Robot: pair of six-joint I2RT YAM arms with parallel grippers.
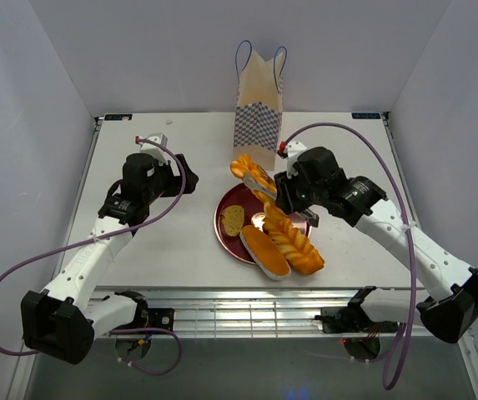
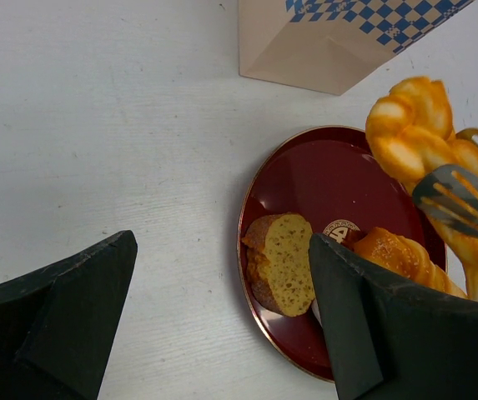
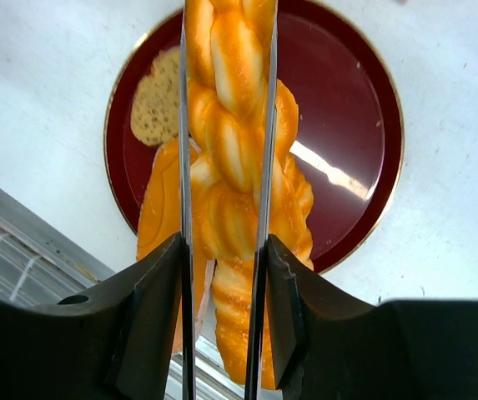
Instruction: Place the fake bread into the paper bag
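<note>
My right gripper (image 1: pixel 282 198) (image 3: pixel 222 308) is shut on metal tongs (image 1: pixel 261 193) (image 3: pixel 183 167). The tongs clamp a glossy braided loaf (image 1: pixel 251 173) (image 3: pixel 230 83) held above the dark red plate (image 1: pixel 224 236) (image 3: pixel 339 108), a little in front of the paper bag (image 1: pixel 259 100) (image 2: pixel 330 42). On the plate lie a second braided loaf (image 1: pixel 295 243), an oval roll (image 1: pixel 264 251) (image 3: pixel 159 208) and a small slice (image 1: pixel 233 219) (image 2: pixel 284 262). My left gripper (image 1: pixel 184 179) (image 2: pixel 222 333) is open and empty, left of the plate. The held loaf (image 2: pixel 414 133) and tongs (image 2: pixel 464 196) show in the left wrist view.
The bag stands upright at the table's far middle, with blue loop handles. White walls enclose the table on three sides. A metal grate (image 1: pixel 247 312) runs along the near edge. Purple cables loop beside both arms.
</note>
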